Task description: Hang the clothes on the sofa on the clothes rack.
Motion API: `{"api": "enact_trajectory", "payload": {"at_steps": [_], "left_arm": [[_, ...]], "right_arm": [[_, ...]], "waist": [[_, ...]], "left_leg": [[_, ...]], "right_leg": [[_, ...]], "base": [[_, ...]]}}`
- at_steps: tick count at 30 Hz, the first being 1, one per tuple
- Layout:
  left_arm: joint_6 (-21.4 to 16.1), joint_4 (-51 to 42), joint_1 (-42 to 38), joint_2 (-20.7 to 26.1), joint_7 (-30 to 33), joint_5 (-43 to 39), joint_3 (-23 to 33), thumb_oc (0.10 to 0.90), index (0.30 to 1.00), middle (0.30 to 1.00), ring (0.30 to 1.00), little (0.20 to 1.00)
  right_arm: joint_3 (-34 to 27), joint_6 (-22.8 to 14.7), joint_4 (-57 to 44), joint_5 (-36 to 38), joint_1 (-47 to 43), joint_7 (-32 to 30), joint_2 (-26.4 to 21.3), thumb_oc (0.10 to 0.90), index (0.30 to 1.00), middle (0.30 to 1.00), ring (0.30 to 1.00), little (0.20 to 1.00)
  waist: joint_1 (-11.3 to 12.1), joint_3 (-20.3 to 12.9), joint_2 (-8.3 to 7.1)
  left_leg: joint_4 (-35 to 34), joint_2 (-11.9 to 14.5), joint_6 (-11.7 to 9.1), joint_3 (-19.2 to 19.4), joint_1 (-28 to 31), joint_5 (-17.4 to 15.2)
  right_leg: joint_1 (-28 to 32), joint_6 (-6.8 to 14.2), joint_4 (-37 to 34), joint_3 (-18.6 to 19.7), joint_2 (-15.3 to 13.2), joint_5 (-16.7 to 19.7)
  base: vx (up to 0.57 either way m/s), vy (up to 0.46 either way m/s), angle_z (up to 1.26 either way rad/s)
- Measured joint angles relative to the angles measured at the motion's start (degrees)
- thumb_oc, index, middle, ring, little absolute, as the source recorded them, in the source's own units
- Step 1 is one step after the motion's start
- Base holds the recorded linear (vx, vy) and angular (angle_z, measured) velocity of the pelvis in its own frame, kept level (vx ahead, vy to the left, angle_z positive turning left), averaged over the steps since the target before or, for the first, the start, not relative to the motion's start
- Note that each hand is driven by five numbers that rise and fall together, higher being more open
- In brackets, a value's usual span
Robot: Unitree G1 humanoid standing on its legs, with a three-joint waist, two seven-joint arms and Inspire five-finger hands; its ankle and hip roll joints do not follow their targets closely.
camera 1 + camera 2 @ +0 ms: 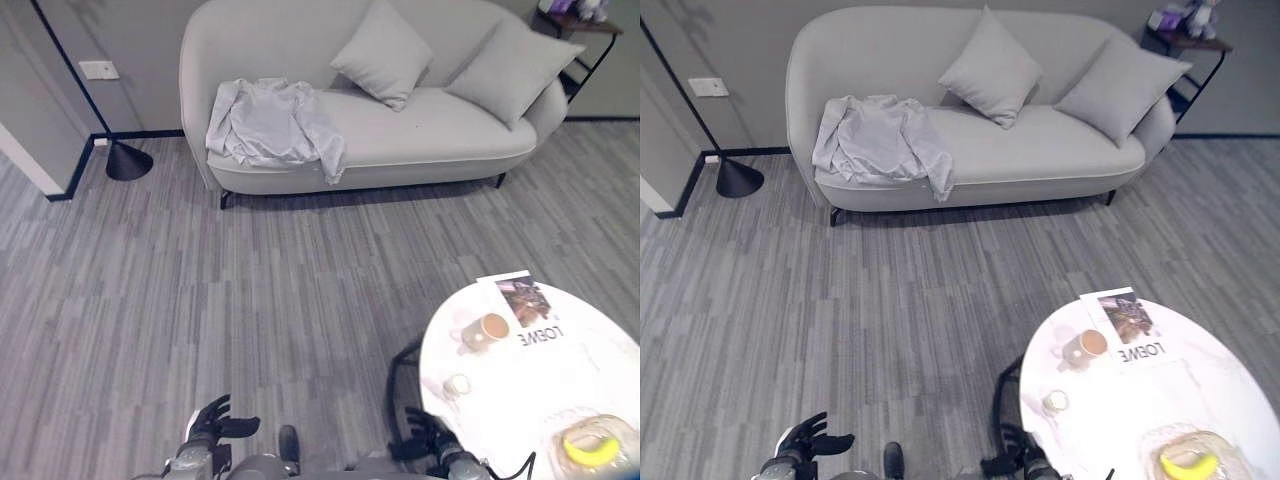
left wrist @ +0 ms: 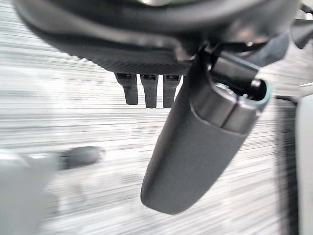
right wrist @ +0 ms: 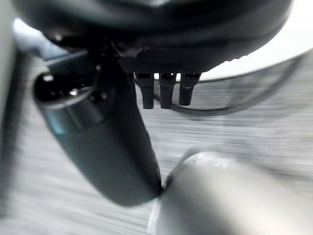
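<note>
I see open grey floor (image 1: 250,290) running from my near edge to the far sofa (image 1: 420,150), nothing lying on it. On my near right the round white table (image 1: 560,380) crowds the right robot hand (image 1: 425,435), just beside its rim. The left robot hand (image 1: 215,425) has floor all around. A floor lamp base (image 1: 128,160) stands far left beside the sofa.
</note>
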Motion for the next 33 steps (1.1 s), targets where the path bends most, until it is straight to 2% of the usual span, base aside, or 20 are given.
{"api": "enact_trajectory", "payload": {"at_steps": [1, 2, 4, 6, 7, 8, 9, 10, 11, 14, 16, 18, 22, 23, 24, 26, 27, 29, 30, 33], "left_arm": [[0.02, -0.01, -0.45, 0.0, -0.02, 0.0, 0.27, 0.8, 0.9, 0.9, 0.9, 0.9], [-0.11, -0.11, -0.12, 1.12, 0.07, 0.03, 0.95, 0.8, 0.9, 0.9, 0.9, 0.9], [-0.18, 1.04, 1.11, 2.29, 0.33, 0.06, 2.71, 0.8, 0.9, 0.9, 0.9, 0.9], [0.0, 5.72, 0.06, 1.67, 0.02, 0.11, 3.74, 0.8, 0.9, 0.9, 0.9, 0.9], [0.32, 6.19, 2.13, 0.59, -0.04, 0.11, 3.88, 0.8, 0.9, 0.9, 0.9, 0.9], [0.62, 6.65, 3.8, -0.58, -1.32, -0.07, 4.35, 0.8, 0.9, 0.9, 0.9, 0.9], [0.3, 5.15, 4.51, -0.79, -1.16, -0.03, 4.24, 0.8, 0.9, 0.9, 0.9, 0.9], [1.04, -0.21, 4.02, -0.24, -0.95, -0.11, 3.06, 0.8, 0.9, 0.9, 0.9, 0.9], [-4.79, -8.74, 2.2, 3.36, -1.09, -1.8, 2.49, 0.8, 0.9, 0.9, 0.9, 0.9], [-1.98, -5.03, 2.79, 6.95, -0.43, -2.63, 4.04, 0.8, 0.9, 0.9, 0.9, 0.9], [-0.86, -8.16, 5.15, 7.04, -0.23, -2.58, 3.29, 0.8, 0.9, 0.9, 0.9, 0.9], [-0.91, -9.91, 5.81, 5.93, -0.7, -2.59, 2.42, 0.8, 0.9, 0.9, 0.9, 0.9], [-0.39, -7.45, 6.04, 2.2, 0.2, -4.6, 3.68, 0.8, 0.9, 0.9, 0.9, 0.9], [0.04, -7.47, 8.88, 0.41, 0.31, -4.58, 2.8, 0.8, 0.9, 0.9, 0.9, 0.9], [0.28, -6.59, 10.45, 0.08, 0.99, -4.57, 3.86, 0.8, 0.9, 0.9, 0.9, 0.9], [0.27, -5.3, 8.67, -0.09, 0.19, -4.35, 3.94, 0.8, 0.9, 0.9, 0.9, 0.9], [0.37, -2.33, 6.33, -0.65, -0.2, -4.25, 3.51, 0.8, 0.9, 0.9, 0.9, 0.9], [0.31, -2.39, 5.53, 1.24, -0.31, -4.18, 1.8, 0.8, 0.9, 0.9, 0.9, 0.9], [0.01, -2.52, 4.35, 1.58, 0.15, -4.12, 1.99, 0.8, 0.9, 0.9, 0.9, 0.9], [-0.08, -2.88, -0.39, 2.45, 0.57, -2.99, 2.6, 0.8, 0.9, 0.9, 0.9, 0.9]], "right_arm": [[0.46, -0.07, -1.38, -0.12, -0.14, 0.36, -0.92, 0.8, 0.9, 0.9, 0.9, 0.9], [2.16, -0.38, -3.01, -0.26, -0.64, 0.89, -0.94, 0.8, 0.9, 0.9, 0.9, 0.9], [3.48, -0.49, -5.15, -0.26, -0.53, 1.29, -0.19, 0.8, 0.9, 0.9, 0.9, 0.9], [1.33, -0.18, -2.86, 0.15, -1.49, 1.39, 0.95, 0.8, 0.9, 0.9, 0.9, 0.9], [0.75, -0.23, -1.57, 0.08, -3.89, 1.53, 1.43, 0.8, 0.9, 0.9, 0.9, 0.9], [0.22, -0.17, 1.17, 0.11, -2.81, 1.91, 1.19, 0.8, 0.9, 0.9, 0.9, 0.9], [-0.26, -0.18, 1.88, 0.27, -2.42, 2.06, 0.8, 0.8, 0.9, 0.9, 0.9, 0.9], [-1.35, -0.79, 1.01, 1.0, -0.53, 1.35, 1.16, 0.8, 0.9, 0.9, 0.9, 0.9], [-8.0, 1.03, 5.86, 2.36, -2.79, 0.71, 1.99, 0.8, 0.9, 0.9, 0.9, 0.9], [-4.75, -0.41, 5.65, 2.37, -1.7, -0.12, 1.15, 0.8, 0.9, 0.9, 0.9, 0.9], [-3.93, 0.28, 6.03, 2.29, -0.74, -0.48, 0.41, 0.8, 0.9, 0.9, 0.9, 0.9], [-3.28, 1.9, 6.96, 2.18, -0.31, -0.54, -0.32, 0.8, 0.9, 0.9, 0.9, 0.9], [-3.16, 1.98, 6.82, 2.02, 1.33, -1.59, -0.44, 0.8, 0.9, 0.9, 0.9, 0.9], [-3.06, 2.03, 4.58, 1.91, 3.37, -1.58, -2.17, 0.8, 0.9, 0.9, 0.9, 0.9], [-1.92, 1.26, 2.36, 1.82, 2.55, -1.25, -2.13, 0.8, 0.9, 0.9, 0.9, 0.9], [-1.53, -0.09, 0.27, 1.7, 2.72, -1.58, -1.48, 0.8, 0.9, 0.9, 0.9, 0.9], [-0.96, 2.11, 3.08, 0.4, 2.55, -1.15, -0.72, 0.8, 0.9, 0.9, 0.9, 0.9], [1.97, 2.03, 0.95, -0.47, 3.23, -0.62, -0.42, 0.8, 0.9, 0.9, 0.9, 0.9], [1.93, 1.72, -0.48, -0.5, 2.81, -0.36, -0.48, 0.8, 0.9, 0.9, 0.9, 0.9], [1.77, 1.31, -1.31, -0.76, -0.15, -0.1, -0.5, 0.8, 0.9, 0.9, 0.9, 0.9]], "waist": [[-0.32, 0.68, 1.12], [-0.31, 0.89, -1.11], [-1.64, 0.35, -2.84], [-2.0, 0.47, -2.59], [-2.03, 0.67, -2.76], [-1.54, 0.75, -3.23], [-0.03, 0.93, -3.51], [-0.12, 1.49, -5.37], [5.55, 3.8, -7.44], [2.46, 2.17, -8.14], [1.29, 1.4, -6.65], [1.5, 1.47, -6.64], [2.01, 1.08, -6.79], [2.24, -0.92, 0.98], [2.39, -2.07, -0.37], [-0.06, -2.74, -3.24], [1.63, -2.72, -4.21], [0.79, -3.16, -2.12], [1.27, -2.47, -1.68], [0.37, 1.63, -1.21]], "left_leg": [[-0.2, 1.32, -1.1, -0.9, 1.88, -0.91], [-0.64, 1.25, -3.1, -1.28, 7.73, -2.1], [0.65, 4.05, -7.01, -4.11, 13.04, -10.12], [4.09, 8.65, -10.41, -6.06, 14.83, -12.07], [6.76, 10.93, -14.44, -5.19, 16.48, -8.78], [13.08, 13.3, -18.42, -9.21, 17.92, 1.88], [19.81, 12.42, -19.42, -9.94, 15.61, 7.5], [38.7, 12.74, -21.07, -10.1, 2.4, 16.74], [80.5, 12.73, -12.25, 1.41, -29.37, 16.18], [46.26, 12.54, -11.16, 7.25, -28.08, 6.95], [15.65, 12.12, -10.02, 10.99, -24.75, 7.34], [-2.04, 9.88, -9.57, 10.97, -22.61, 7.49], [5.28, 2.67, -0.26, 11.54, -22.59, 6.01], [2.02, 5.04, 6.75, 5.14, -15.46, 12.71], [0.94, 3.39, 5.79, 5.61, -13.78, 14.49], [5.87, 0.23, 2.51, 7.84, -14.4, 10.39], [6.92, -0.44, 3.74, 12.5, -9.75, 4.24], [-0.25, -0.36, 2.91, 9.04, -2.67, 4.66], [-1.1, -0.07, 1.6, 8.51, -1.88, 4.65], [-1.04, 2.1, -0.07, 4.6, 0.17, 4.85]], "right_leg": [[-1.41, 0.79, -9.01, -0.34, 0.93, 0.72], [-6.86, 3.02, -22.73, 1.52, 1.54, 5.79], [-7.83, 7.2, -38.03, 12.29, 8.77, 8.62], [-8.96, 7.02, -30.48, 10.27, 10.81, 12.41], [-8.91, 6.21, -22.89, 3.15, 8.8, 12.17], [-0.38, -1.68, -22.96, 0.54, 10.01, 8.12], [3.6, -3.58, -25.39, 0.41, 11.0, 7.37], [5.38, -7.11, -27.91, 0.56, 10.56, 7.23], [11.3, -7.4, -33.37, 4.61, 11.12, 8.1], [21.08, -6.67, -38.34, 2.62, 12.53, 5.58], [24.98, -0.7, -40.3, 3.39, 14.47, 4.14], [27.75, 0.15, -42.15, 3.23, 15.92, 4.02], [35.21, 0.94, -38.71, 6.09, 18.7, 3.62], [33.21, 1.06, -25.18, 6.5, 21.64, -4.08], [29.6, 1.41, -25.41, 9.74, 14.14, -8.49], [33.09, 2.03, -38.73, 9.2, 8.15, -5.44], [27.89, 5.55, -22.23, 5.87, 5.63, -6.99], [12.62, 2.53, 8.6, 2.67, 0.4, 1.83], [7.91, 2.28, 9.52, 2.05, -1.38, -0.16], [2.12, 4.05, -20.38, 3.26, 2.1, 0.56]], "base": [[0.6, -0.093, 0.7], [0.82, -0.12, 0.85], [0.82, -0.126, 1.31], [0.9, -0.216, 1.2], [1.12, -0.718, 0.93], [1.0, -0.757, 0.54], [0.58, -0.599, 1.01], [0.49, -0.184, 0.17], [0.41, -0.099, -0.02], [0.55, 0.066, -0.66], [0.47, 0.158, -0.51], [0.42, 0.107, -0.13], [0.46, 0.168, -0.45], [0.69, 0.333, -1.47], [0.7, 0.45, -1.39], [0.41, 0.403, -0.22], [0.13, 0.241, 0.14], [0.16, 0.173, 0.15], [0.15, 0.02, 0.43], [0.15, -0.097, 0.76]]}}
